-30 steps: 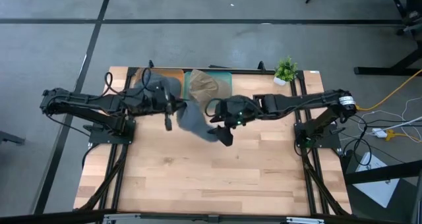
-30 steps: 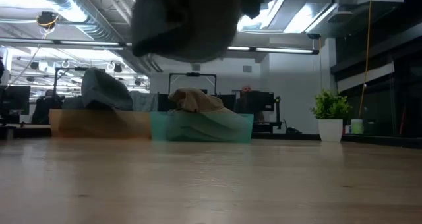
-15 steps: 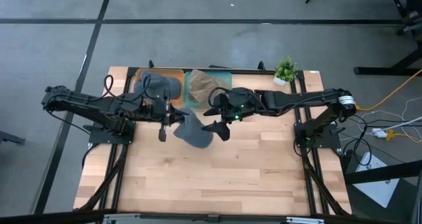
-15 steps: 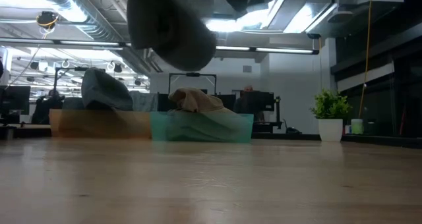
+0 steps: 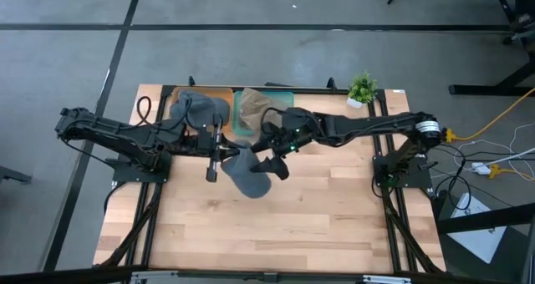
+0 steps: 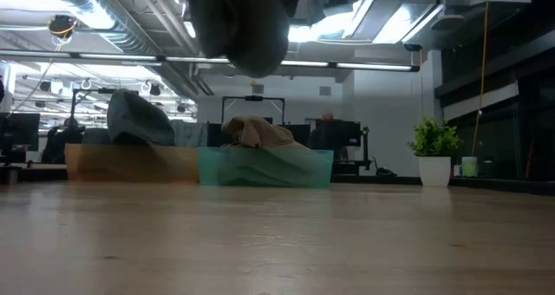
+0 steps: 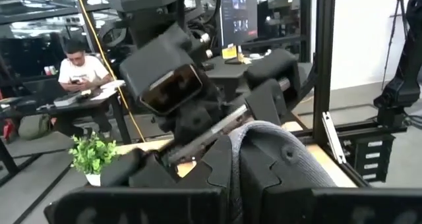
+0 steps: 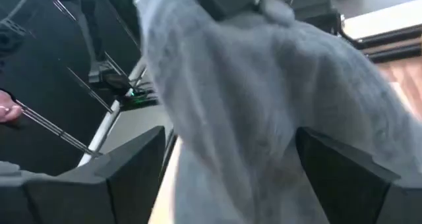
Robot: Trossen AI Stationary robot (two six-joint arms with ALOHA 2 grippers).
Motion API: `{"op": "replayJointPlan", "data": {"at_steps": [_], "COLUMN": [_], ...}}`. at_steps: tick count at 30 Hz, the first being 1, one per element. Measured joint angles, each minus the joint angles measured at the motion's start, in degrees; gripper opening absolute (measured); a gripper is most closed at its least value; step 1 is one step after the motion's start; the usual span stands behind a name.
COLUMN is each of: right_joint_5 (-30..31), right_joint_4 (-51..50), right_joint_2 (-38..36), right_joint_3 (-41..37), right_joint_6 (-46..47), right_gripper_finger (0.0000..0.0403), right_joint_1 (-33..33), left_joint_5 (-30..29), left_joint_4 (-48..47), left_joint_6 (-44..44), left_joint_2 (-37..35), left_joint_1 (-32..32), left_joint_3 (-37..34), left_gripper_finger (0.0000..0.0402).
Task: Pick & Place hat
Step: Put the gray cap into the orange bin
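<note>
- We've got the grey hat (image 5: 245, 172) pinched in our left gripper (image 5: 216, 157), hanging clear of the table (image 5: 276, 225).
- Right gripper (image 5: 273, 156) beside it, spread wide, holding nothing.
- Beyond: orange bin (image 5: 201, 107) and green bin (image 5: 263, 107), each holding a hat; placing's left, looks like.

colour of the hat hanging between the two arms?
Grey. The hat shows best in the high view, hanging from the shut left hand.

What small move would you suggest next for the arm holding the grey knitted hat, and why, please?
Probably hold the grey knitted hat in place for the right gripper to close on: the left gripper is shut on it in mid-air, and the right gripper stands open beside it.
</note>
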Motion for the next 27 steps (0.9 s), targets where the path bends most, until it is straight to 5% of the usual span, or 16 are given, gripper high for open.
{"op": "replayJointPlan", "data": {"at_steps": [8,19,27], "right_joint_5": [0.1,-1.9,-1.7], "right_joint_4": [1.4,-1.2,-6.8], "right_joint_2": [2.0,2.0,1.4], "right_joint_3": [0.0,0.0,0.0], "right_joint_6": [-1.6,-1.6,-4.6], "right_gripper_finger": [0.0298,0.0022,0.0013], "right_joint_1": [0.0,0.0,0.0], "left_joint_5": [-0.3,-2.2,-3.6], "left_joint_4": [0.1,-4.8,-10.0], "left_joint_6": [-0.1,-6.2,-19.8], "left_joint_2": [0.0,0.0,-0.8], "left_joint_1": [0.0,0.0,0.0], "left_joint_3": [0.0,0.0,0.0], "left_gripper_finger": [0.0003,0.0023,0.0068]}}
